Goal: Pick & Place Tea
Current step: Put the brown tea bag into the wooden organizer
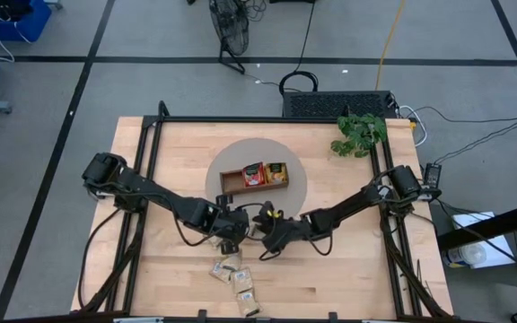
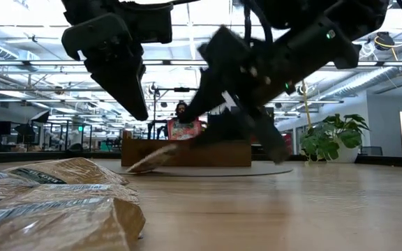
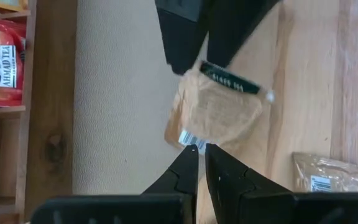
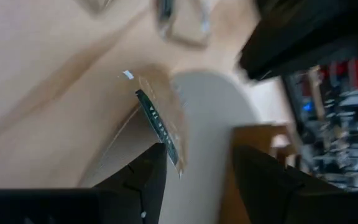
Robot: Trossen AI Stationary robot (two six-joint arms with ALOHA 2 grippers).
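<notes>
Near edge of the pale wood-plank surface (image 1: 348, 260): 4 beige sachets (image 1: 234, 280) in a loose heap, flat squares of crinkly paper-look film with printed marks, lying at mixed angles. Just past them, mid-surface, both arms meet. Left claw (image 3: 199, 149) has its 2 dark tapered fingers pinched nearly together on nothing, clear of the barcode edge of 1 more beige sachet (image 3: 219, 109), a creased square with a dark green printed band along the opposite edge. Right claw (image 4: 197, 165) stands partly open, fingers well apart; 1 finger touches that same sachet at the green-band edge, the other is clear of it, so no closed grip there. In the low view the sachet hangs tilted, one corner down near the mat, between the 2 claws. It sits over the rim of a round grey mat (image 1: 299, 193), fine matte texture. On the mat: 1 long brown wooden tray (image 1: 232, 182) with 3 compartments; 1 red sachet (image 1: 254, 174) in the middle compartment, 1 yellow sachet (image 1: 276, 170) in the next, the third is bare wood. Far corner: 1 leafy green plant (image 1: 359, 133).
</notes>
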